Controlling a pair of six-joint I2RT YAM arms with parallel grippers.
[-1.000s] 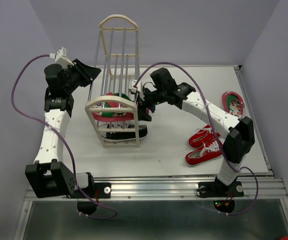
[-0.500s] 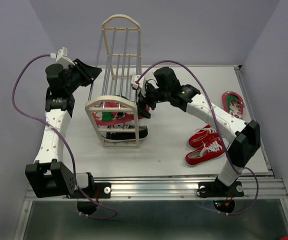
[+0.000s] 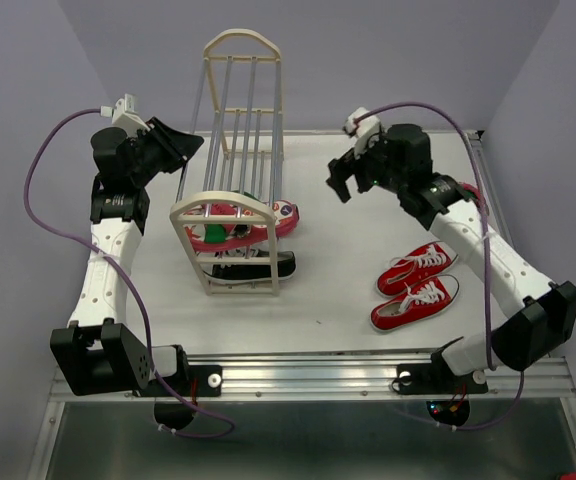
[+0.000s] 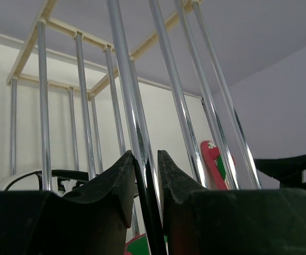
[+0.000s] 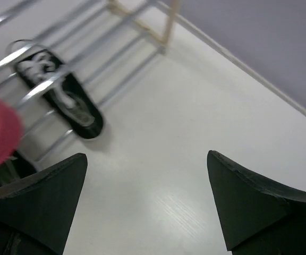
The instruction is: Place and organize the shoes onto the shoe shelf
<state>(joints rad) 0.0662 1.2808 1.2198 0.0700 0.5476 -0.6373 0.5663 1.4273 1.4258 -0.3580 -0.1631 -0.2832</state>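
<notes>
Left gripper (image 4: 145, 156) pinches a rod (image 4: 122, 64) of the shoe shelf (image 3: 223, 205), right gripper (image 5: 146, 155) is spread, and the poking-out flip-flop (image 3: 278, 218) may slide off.

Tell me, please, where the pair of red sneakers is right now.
In the top external view, the red sneakers lie side by side on the table, on its right side toward the near edge, to the right of the shoe shelf.

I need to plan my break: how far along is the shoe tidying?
Done: black sneakers and one flip-flop sit on the shelf. In hand: nothing; the right gripper is open, the left gripper pinches a shelf rod. Left: at least the two red sneakers on the table.
</notes>
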